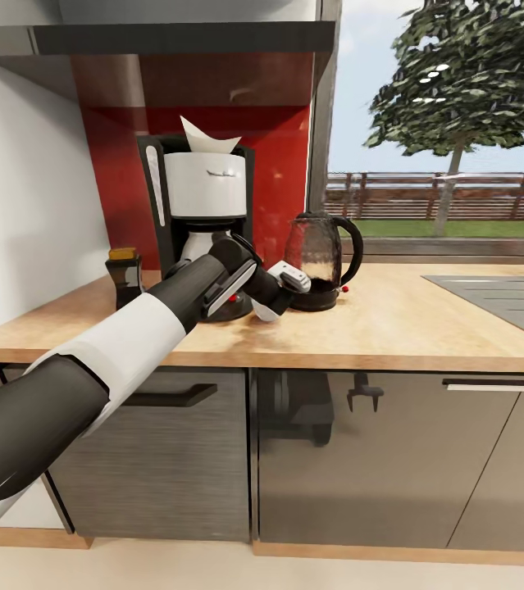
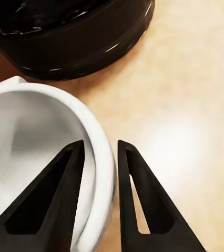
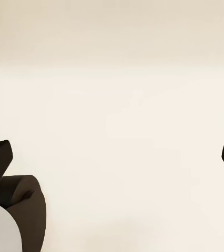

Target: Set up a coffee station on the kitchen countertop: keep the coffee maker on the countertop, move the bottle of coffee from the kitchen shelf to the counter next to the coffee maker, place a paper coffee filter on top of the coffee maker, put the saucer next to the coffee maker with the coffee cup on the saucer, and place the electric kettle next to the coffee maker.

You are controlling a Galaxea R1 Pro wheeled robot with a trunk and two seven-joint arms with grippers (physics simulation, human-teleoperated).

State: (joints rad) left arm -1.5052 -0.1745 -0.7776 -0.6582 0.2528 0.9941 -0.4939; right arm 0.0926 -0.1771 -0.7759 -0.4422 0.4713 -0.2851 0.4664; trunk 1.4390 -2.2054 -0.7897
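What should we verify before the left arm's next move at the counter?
1. White folded paper filter on top of the black-and-white drip coffee maker: ok.
2. Small dark jar with golden-brown lid beside the maker: ok.
3. Rounded clear glass kettle beside the maker: ok.
4. Left pincer straddling the rim of the white rounded dish: ok.
5. Dish set down on the tan wood-look countertop: cannot tell.
6. Right pincer open and empty: ok.

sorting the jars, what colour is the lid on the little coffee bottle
Golden-brown, on the dark bottle of coffee left of the coffee maker; head view shows it best.
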